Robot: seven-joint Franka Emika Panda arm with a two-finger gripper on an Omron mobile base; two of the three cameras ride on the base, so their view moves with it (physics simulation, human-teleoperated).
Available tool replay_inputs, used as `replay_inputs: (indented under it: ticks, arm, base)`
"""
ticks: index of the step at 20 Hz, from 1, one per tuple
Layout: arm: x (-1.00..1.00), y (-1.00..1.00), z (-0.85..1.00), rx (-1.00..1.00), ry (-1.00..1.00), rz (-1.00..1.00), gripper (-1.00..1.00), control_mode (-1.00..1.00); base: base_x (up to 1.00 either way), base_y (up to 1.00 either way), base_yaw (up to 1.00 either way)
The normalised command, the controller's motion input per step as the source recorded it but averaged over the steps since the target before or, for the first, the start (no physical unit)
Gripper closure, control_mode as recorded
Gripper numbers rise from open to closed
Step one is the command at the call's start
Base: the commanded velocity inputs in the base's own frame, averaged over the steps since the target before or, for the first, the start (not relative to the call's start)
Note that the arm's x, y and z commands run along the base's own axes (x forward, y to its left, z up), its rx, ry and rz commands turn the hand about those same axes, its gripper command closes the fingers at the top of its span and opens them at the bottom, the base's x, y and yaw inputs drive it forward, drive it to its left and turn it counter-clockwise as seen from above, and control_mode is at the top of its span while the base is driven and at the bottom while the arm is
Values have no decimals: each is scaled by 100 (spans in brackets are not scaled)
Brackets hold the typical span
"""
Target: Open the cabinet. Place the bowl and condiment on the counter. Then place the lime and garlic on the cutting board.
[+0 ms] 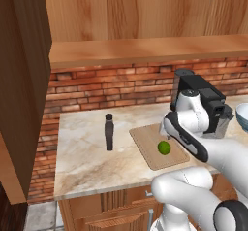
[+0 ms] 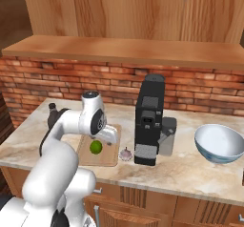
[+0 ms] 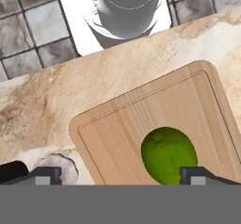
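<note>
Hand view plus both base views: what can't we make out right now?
- Garlic: hand view, cut off by the bottom band.
- Lime: hand view, lower part cut off.
- Bowl: left base view, cut by the right edge.
- Bottle: right base view, mostly hidden behind the arm.
- Gripper: right base view, fingertips too small to judge.

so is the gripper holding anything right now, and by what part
Nothing is held. The gripper is open above the lime, which lies loose on the cutting board.
</note>
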Motion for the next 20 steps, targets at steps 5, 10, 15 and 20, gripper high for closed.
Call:
replay_inputs:
  ticks: [5, 10, 15, 20]
  arm:
    - [-9, -21, 0, 2, 0, -19, -100, -100]
    - [-1, -25, 0, 3, 0, -15, -100, -100]
    - [0, -27, 0, 4, 0, -14, -100, -100]
    - [0, -24, 0, 4, 0, -13, -100, -100]
  base:
    - [0, 0, 0]
    - [0, 0, 0]
    - [0, 0, 0]
    - [0, 0, 0]
